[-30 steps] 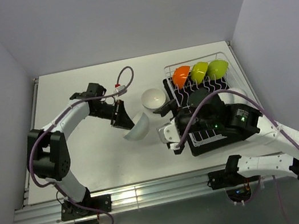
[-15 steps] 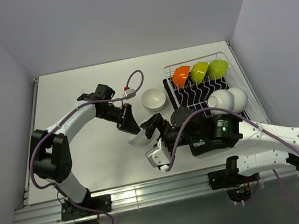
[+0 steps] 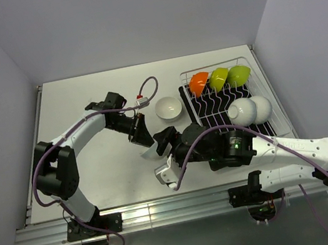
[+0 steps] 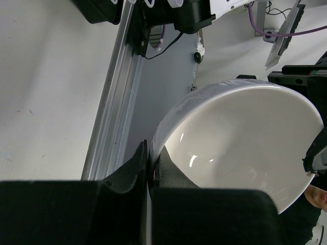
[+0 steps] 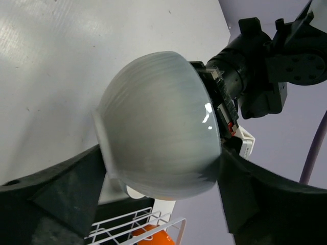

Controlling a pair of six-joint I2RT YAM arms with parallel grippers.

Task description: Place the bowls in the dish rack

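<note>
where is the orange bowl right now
In the top view the orange bowl stands on edge at the left end of the far row in the dish rack, on the right side of the table, next to a lime green bowl.

I'm seeing smooth glossy glaze on the white bowl (image 4: 240, 148), highlights glinting, matt black plastic on the left gripper (image 4: 150, 158), white coated wire on the dish rack (image 3: 218, 97), matt white table (image 3: 96, 172) left of it, dull metal rail (image 4: 110, 112)

no readable text, labels, brands, numbers or signs anywhere in any of the three views
</note>
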